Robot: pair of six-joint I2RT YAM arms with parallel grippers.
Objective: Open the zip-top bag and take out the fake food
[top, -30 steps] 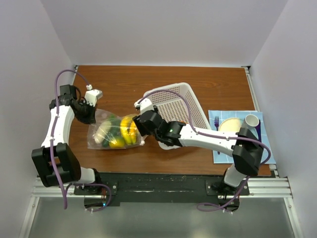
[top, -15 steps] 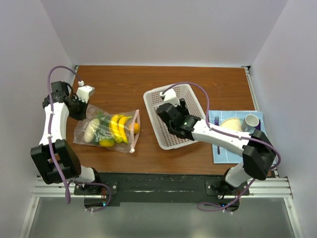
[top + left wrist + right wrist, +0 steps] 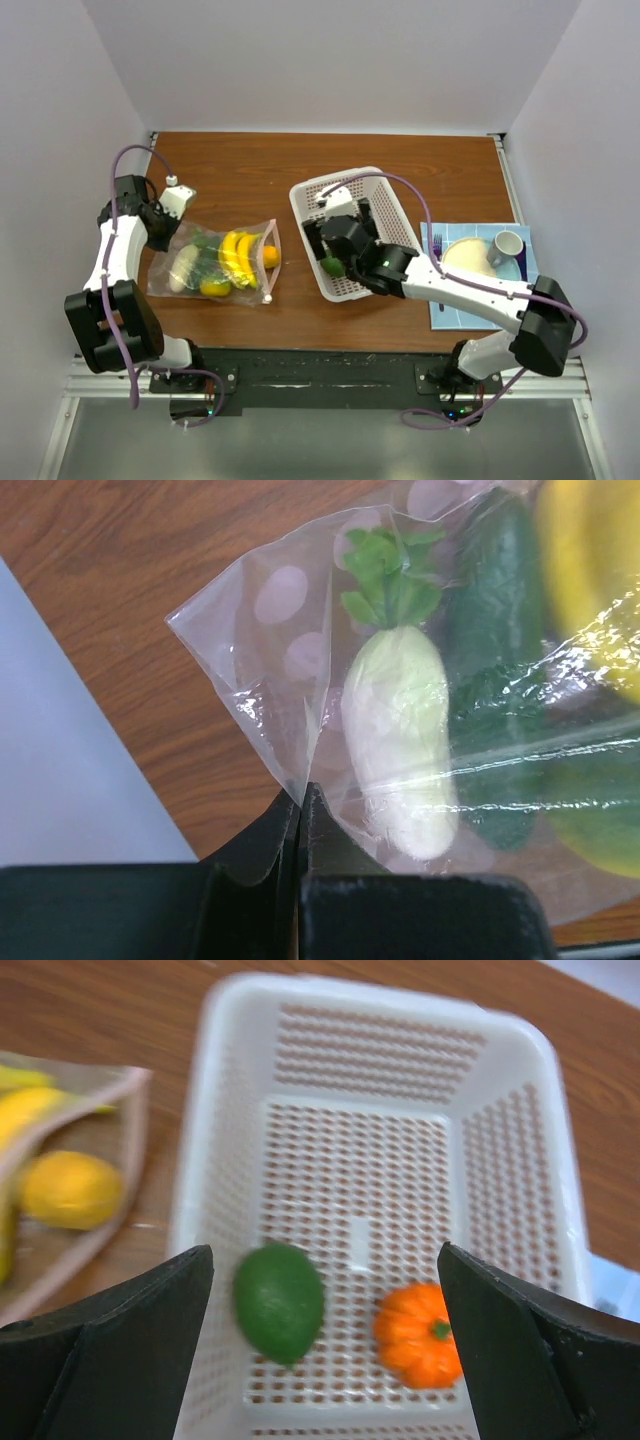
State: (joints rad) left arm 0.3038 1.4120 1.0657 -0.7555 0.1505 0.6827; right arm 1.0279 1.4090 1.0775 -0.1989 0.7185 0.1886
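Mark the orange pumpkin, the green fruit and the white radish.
orange pumpkin point(image 3: 417, 1345), right wrist view, middle of its body.
green fruit point(image 3: 279, 1302), right wrist view, middle of its skin.
white radish point(image 3: 397, 745), left wrist view, middle of its white root.

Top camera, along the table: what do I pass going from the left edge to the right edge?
zip-top bag → white basket → plate → cup
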